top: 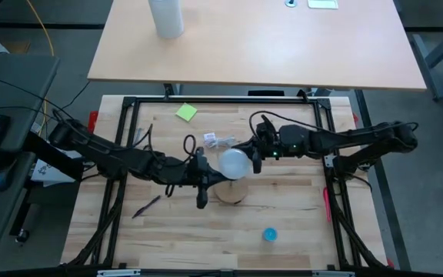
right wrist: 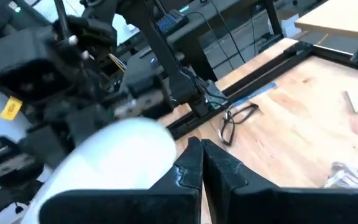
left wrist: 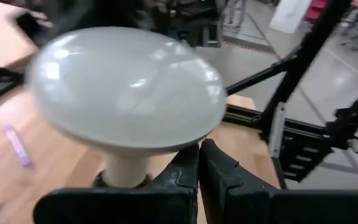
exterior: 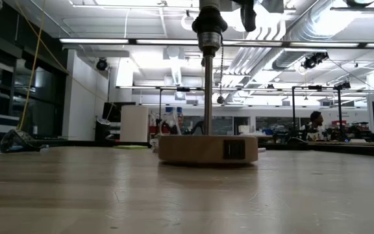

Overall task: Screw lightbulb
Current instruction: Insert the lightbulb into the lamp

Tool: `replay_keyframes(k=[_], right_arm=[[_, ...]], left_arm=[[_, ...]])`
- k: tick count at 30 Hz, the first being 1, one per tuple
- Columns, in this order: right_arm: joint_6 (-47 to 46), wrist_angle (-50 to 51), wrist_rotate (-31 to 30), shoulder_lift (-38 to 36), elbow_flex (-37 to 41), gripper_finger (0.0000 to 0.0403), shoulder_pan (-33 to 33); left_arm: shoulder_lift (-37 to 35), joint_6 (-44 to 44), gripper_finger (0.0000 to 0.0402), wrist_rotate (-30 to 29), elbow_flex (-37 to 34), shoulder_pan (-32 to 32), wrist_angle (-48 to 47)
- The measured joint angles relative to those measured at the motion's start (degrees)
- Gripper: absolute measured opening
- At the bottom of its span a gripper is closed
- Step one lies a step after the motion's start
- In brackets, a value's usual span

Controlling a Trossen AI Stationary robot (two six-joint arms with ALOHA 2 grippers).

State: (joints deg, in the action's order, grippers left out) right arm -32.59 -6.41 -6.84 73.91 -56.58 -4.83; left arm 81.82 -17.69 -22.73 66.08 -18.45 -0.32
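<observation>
The white frosted lightbulb (top: 234,161) stands globe up above the round wooden disc base (top: 231,193). In the low view the base (exterior: 208,148) rests flat on the table and a thin metal post (exterior: 208,91) rises from it to a dark socket (exterior: 208,29); the bulb is above that picture. My left gripper (top: 212,177) is shut at the bulb's left near side. My right gripper (top: 255,159) is shut at its right side. In the left wrist view the globe (left wrist: 126,87) and its neck (left wrist: 126,169) take up the left and middle of the picture. My left gripper's shut fingertips (left wrist: 194,155) lie level, from the table's left, at the globe's lower edge (left wrist: 185,142) beside the neck; I cannot tell whether they touch it. My right gripper's shut fingertips (right wrist: 194,155) lie level, from the table's right, against the globe's side (right wrist: 160,152); I cannot tell whether they touch it. The bulb stays upright on the socket.
On the table lie a yellow note (top: 186,112), black glasses (top: 189,144), a white wrapper (top: 210,140), a dark pen (top: 146,206), a blue cap (top: 269,234) and a red pen (top: 327,201). A black frame (top: 221,98) borders it. A white cylinder (top: 166,17) stands on the far desk.
</observation>
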Motion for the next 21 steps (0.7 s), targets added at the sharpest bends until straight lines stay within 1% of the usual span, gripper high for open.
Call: replay_keyframes(k=[5,9,14,21], right_arm=[[-0.6,1.8,-0.9,-1.2,0.0,0.0,-1.6],[-0.6,4.0,-1.8,-2.9,0.0,0.0,-2.5],[-1.1,8.5,-2.6,-5.1,0.0,0.0,-3.9],[-2.5,12.2,-4.5,-6.9,0.0,0.0,-6.6]], left_arm=[[-3.3,1.4,0.0,-2.3,0.0,0.3,-4.2],[-4.7,1.4,0.0,-5.1,0.0,0.6,-7.6],[-4.9,1.5,0.0,-8.0,0.0,0.6,-10.5],[-5.0,1.4,0.0,-10.9,0.0,0.6,-16.0]])
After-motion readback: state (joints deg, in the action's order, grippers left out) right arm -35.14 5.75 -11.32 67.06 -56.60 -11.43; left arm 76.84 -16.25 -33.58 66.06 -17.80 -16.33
